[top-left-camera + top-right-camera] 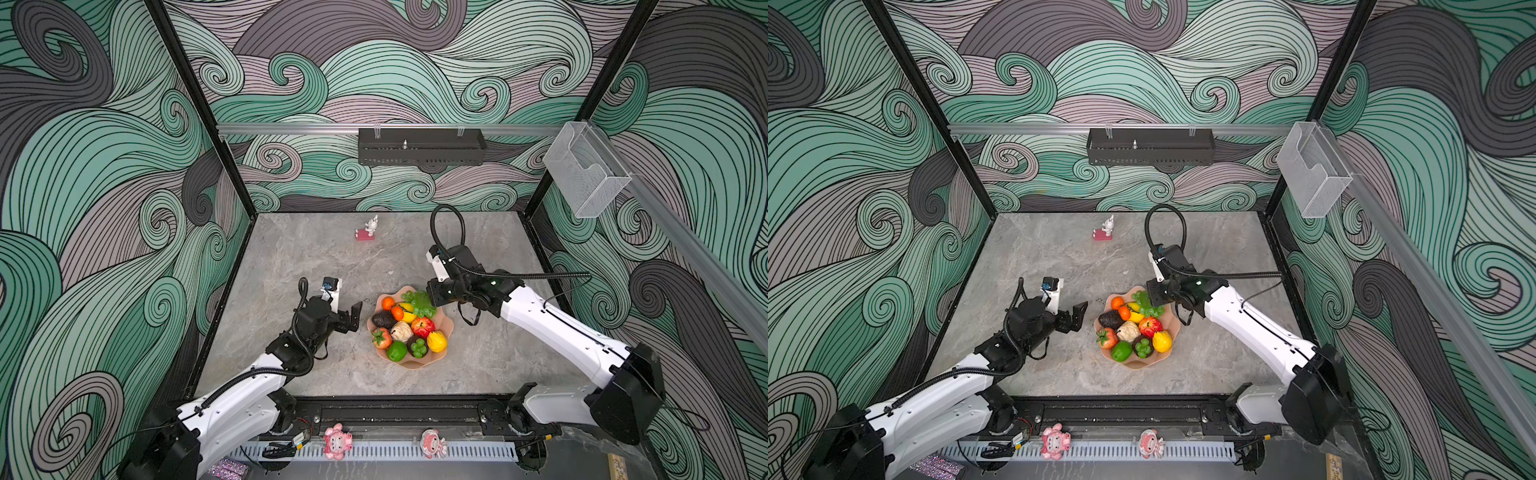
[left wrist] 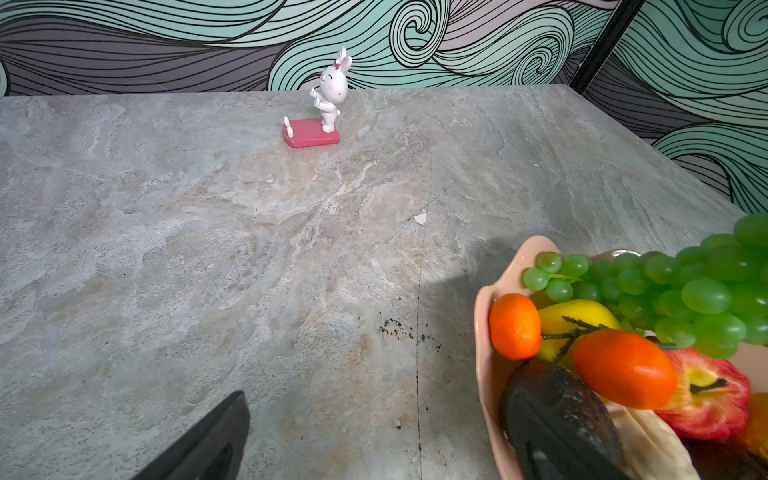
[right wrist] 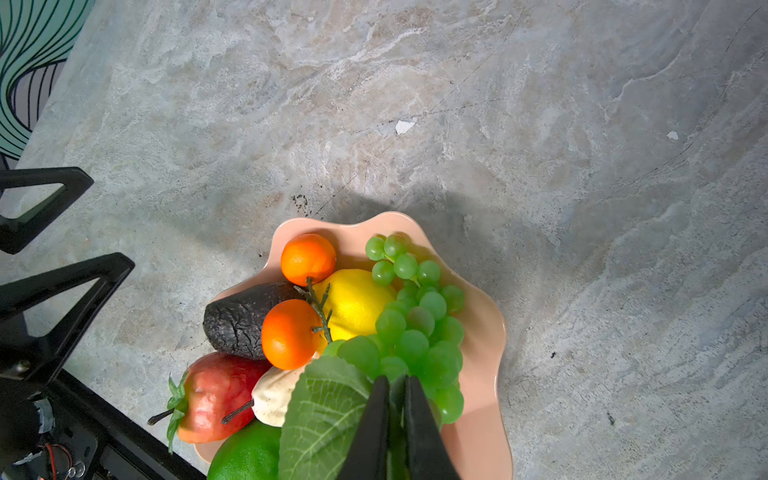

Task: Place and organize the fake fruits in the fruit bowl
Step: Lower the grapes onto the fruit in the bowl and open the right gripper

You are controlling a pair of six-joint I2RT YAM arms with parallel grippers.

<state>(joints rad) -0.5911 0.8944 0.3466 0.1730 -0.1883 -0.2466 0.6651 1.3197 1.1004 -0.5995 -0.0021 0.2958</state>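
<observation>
Right end effector [image 3: 397, 380] hangs over the fruit bowl [image 3: 486, 332] at the rim on its own arm's side. Its fingers are almost together, with a sliver of green from the grape bunch [image 3: 415, 332] pinched between them. The bunch's broad leaf [image 3: 324, 411] lies against the fingers and hides what is beneath it. Ahead of the tips the grapes trail across the bowl and rest on a lemon [image 3: 357, 303]. Just past them are a small orange [image 3: 307, 257] and a second orange [image 3: 289, 334] joined by a twig, with an avocado [image 3: 237, 324] against the rim nearest the other arm. Back under the wrist lie a tomato [image 1: 381, 337], a cream knobbly piece [image 1: 401, 331], a lime [image 1: 397, 351], an apple [image 1: 422, 327], a second lemon [image 1: 436, 341] and a mangosteen. Every fruit in view is inside the bowl.

Left end effector [image 3: 110, 224] stands with its fingers wide apart, low over the table [image 1: 291, 257]. It is just beside the bowl's avocado side, apart from the rim. Well beyond it, toward the back wall, a rabbit figurine [image 2: 328, 95] stands on a pink base. A black tray [image 1: 422, 146] and a clear mesh basket [image 1: 586, 170] hang on the wall rails. Two pink dolls [image 1: 337, 441] sit on the front edge behind both arms.
</observation>
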